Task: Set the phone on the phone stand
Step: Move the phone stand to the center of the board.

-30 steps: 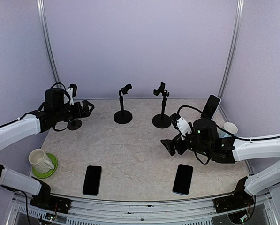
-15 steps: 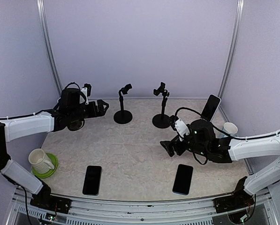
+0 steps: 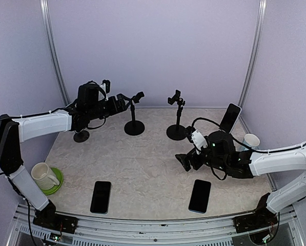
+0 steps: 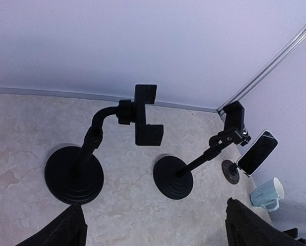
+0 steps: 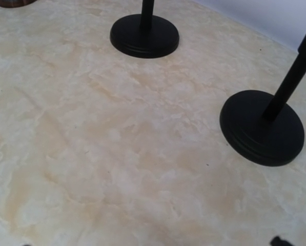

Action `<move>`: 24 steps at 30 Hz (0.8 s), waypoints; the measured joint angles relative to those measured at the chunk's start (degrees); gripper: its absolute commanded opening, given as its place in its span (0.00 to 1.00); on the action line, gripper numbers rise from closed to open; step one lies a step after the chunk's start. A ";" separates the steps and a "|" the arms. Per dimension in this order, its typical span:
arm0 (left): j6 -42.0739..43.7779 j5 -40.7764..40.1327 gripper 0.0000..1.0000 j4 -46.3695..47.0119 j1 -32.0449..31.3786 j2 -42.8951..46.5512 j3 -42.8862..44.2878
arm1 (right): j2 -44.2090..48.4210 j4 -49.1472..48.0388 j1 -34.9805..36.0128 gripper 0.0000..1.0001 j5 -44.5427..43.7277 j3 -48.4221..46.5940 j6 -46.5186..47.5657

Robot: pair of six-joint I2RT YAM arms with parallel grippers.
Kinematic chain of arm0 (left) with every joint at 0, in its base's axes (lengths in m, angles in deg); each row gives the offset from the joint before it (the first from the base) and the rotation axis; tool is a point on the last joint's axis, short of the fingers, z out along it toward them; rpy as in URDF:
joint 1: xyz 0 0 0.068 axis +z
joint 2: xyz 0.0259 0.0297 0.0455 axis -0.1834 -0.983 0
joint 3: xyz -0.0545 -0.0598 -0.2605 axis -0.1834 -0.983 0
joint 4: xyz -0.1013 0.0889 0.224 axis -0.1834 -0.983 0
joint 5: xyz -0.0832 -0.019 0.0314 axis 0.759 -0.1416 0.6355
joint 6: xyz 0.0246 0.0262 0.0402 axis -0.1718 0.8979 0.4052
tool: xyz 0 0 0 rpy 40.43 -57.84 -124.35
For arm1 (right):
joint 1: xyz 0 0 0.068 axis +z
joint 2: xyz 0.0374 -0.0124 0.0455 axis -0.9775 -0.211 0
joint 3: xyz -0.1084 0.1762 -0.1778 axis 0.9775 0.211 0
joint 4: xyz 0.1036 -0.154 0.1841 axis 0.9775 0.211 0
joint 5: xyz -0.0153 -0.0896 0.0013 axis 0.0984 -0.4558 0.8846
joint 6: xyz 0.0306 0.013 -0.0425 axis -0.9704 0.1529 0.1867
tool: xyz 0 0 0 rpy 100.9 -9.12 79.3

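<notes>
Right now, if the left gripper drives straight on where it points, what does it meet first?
Probably the clamp of the nearer phone stand, dead ahead of the left gripper; depth is unclear.

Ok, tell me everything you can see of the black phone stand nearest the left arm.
The phone stand is matt black all over. It has a round, heavy-looking base flat on the marbled table, a slim stem bent at a joint, and a clamp head on top, which is empty. It stands upright near the back wall, left of a second stand. The left gripper hovers beside its head, jaws open, apart from it.
</notes>
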 measured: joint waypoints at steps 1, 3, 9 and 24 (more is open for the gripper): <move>-0.72 0.44 0.90 0.07 -0.07 -0.76 1.07 | 0.00 0.00 0.00 1.00 0.00 0.00 -0.02; -2.01 1.20 0.88 0.02 -0.20 -2.16 2.97 | 0.00 0.00 0.00 1.00 0.00 0.00 -0.15; -4.31 1.55 0.83 -0.48 -0.79 -7.52 9.20 | 0.00 0.02 0.00 1.00 0.02 0.00 -0.42; -5.44 -0.70 0.60 -5.03 -0.81 -17.40 20.81 | 0.20 0.02 0.00 1.00 0.26 0.02 -0.79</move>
